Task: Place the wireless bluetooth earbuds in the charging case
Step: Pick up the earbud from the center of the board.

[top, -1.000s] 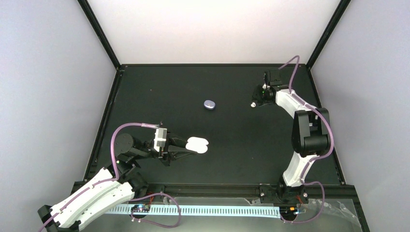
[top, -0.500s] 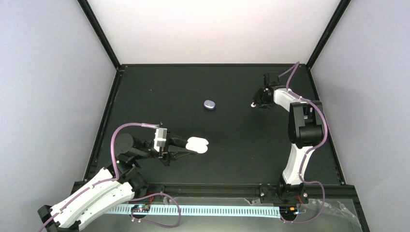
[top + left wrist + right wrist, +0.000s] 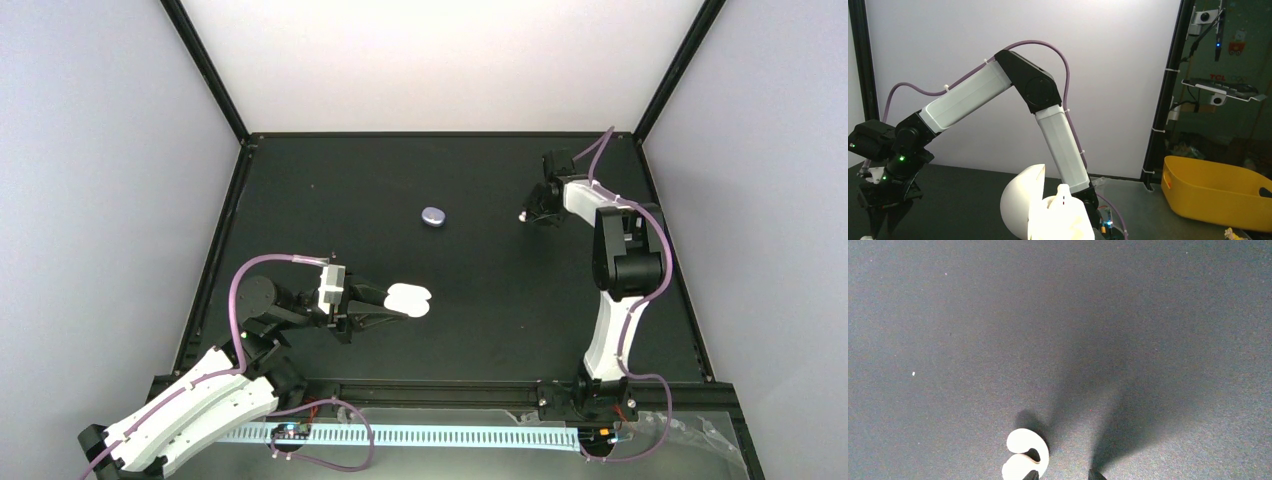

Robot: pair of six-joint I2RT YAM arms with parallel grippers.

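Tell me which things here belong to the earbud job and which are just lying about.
Belongs to the job:
- white earbud, beside the open right gripper
- white case, lid open, held in the left gripper

Lying about for now:
- purple case, shut, apart from both grippers
- yellow bin, in the background of the left wrist view

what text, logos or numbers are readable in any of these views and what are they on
"TCL": faint, on the dark flat panel in the background, left wrist view.
The red and white sticker above it: too small to read.
The open white charging case in the left claw: no print visible.
Top and right wrist views: no text.
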